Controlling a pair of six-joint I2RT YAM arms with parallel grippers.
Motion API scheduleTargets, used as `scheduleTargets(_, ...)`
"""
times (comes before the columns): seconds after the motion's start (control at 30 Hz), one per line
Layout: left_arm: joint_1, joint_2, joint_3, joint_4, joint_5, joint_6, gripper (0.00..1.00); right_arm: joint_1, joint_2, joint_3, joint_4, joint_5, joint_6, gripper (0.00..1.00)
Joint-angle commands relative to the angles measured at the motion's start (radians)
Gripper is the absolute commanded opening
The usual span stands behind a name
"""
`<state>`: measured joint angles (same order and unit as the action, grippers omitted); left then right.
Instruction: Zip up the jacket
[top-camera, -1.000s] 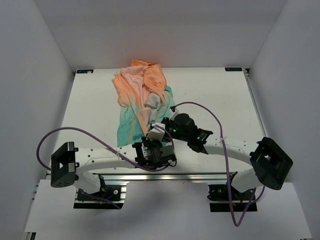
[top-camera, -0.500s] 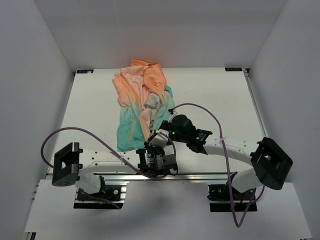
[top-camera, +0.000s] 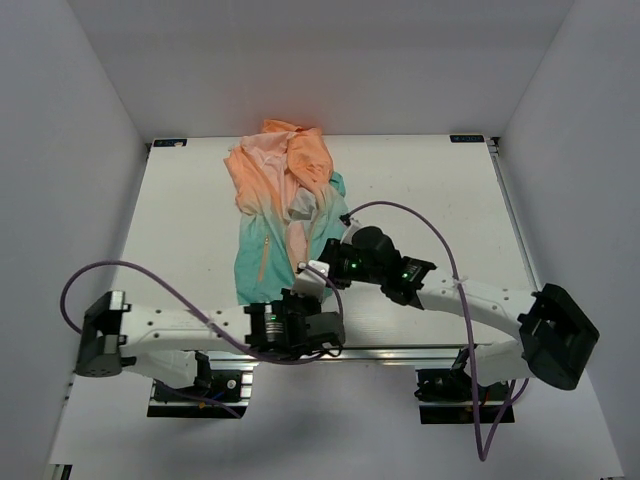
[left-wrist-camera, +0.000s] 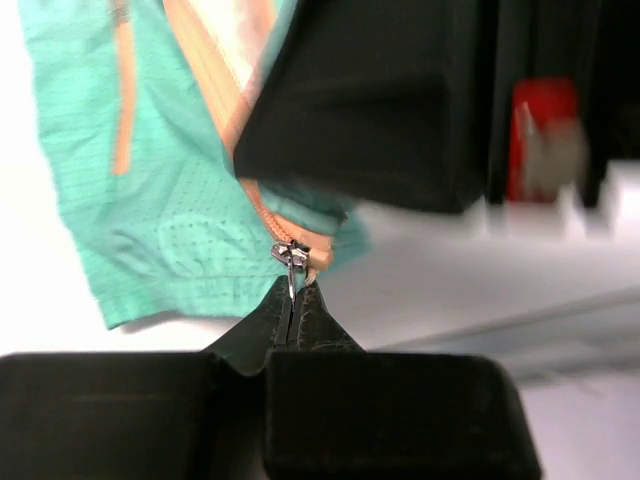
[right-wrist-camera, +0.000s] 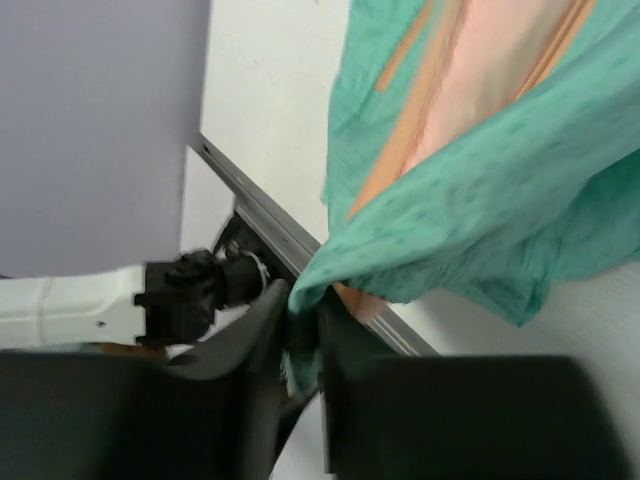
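Note:
The jacket (top-camera: 280, 195) lies on the white table, orange at the far end and teal at the near hem. My left gripper (left-wrist-camera: 295, 290) is shut on the silver zipper pull (left-wrist-camera: 291, 258) at the bottom of the orange zipper, by the teal hem (left-wrist-camera: 170, 220). From above, the left gripper (top-camera: 300, 288) sits just below the hem. My right gripper (right-wrist-camera: 305, 322) stands beside it, its jaws slightly parted with a lifted corner of the teal hem (right-wrist-camera: 470, 210) still lying between them. In the top view the right gripper (top-camera: 325, 266) is at the hem's right corner.
The right wrist's black body (left-wrist-camera: 380, 100) hangs close above the left gripper. The table's metal front rail (right-wrist-camera: 290, 235) runs right next to both grippers. The left arm's purple cable (top-camera: 150, 275) loops over the near left of the table.
The right jaws have parted on the hem they were clamping. The left arm has shifted slightly, its gripper keeping hold of the zipper pull.

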<state>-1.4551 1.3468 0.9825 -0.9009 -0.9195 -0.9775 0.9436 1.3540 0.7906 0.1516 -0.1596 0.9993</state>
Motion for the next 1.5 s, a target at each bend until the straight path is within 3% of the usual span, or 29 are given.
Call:
scheduleTargets(0.0,-0.044,-0.176,-0.025,0.143,0.064,0.063,0.0,-0.042,-0.078,-0.004,0.086,0.082,-0.083,0.31)
scheduleTargets(0.07,-0.042,-0.222,-0.045,0.187,0.07,0.125,0.0,-0.042,-0.099,-0.005,0.088,0.033,-0.137,0.53)
scheduleTargets(0.13,-0.042,-0.282,-0.054,0.197,0.068,0.161,0.0,-0.043,-0.128,0.01,0.047,0.029,-0.174,0.64)
scheduleTargets(0.27,-0.042,-0.33,-0.065,0.203,0.059,0.2,0.0,-0.042,-0.196,0.029,0.019,0.0,-0.261,0.72)
scheduleTargets(0.57,-0.042,-0.271,-0.008,0.065,-0.001,0.165,0.0,-0.042,-0.298,0.13,-0.196,-0.009,-0.522,0.75)
scheduleTargets(0.73,-0.042,-0.31,-0.021,0.085,-0.002,0.224,0.0,-0.042,-0.342,0.179,-0.299,-0.006,-0.781,0.75)
scheduleTargets(0.83,-0.042,-0.336,-0.025,0.105,0.013,0.276,0.0,-0.042,-0.333,0.2,-0.334,0.043,-0.85,0.75)
scheduleTargets(0.97,-0.042,-0.333,-0.018,0.108,0.025,0.322,0.0,-0.042,-0.279,0.24,-0.334,0.077,-0.881,0.76)
scheduleTargets(1.3,-0.037,-0.155,0.042,0.146,0.041,0.484,0.0,-0.042,-0.027,0.325,-0.205,-0.193,-0.869,0.67)
scheduleTargets(1.47,0.001,-0.136,0.051,0.138,0.024,0.505,0.0,-0.043,0.025,0.293,-0.236,-0.193,-0.863,0.62)
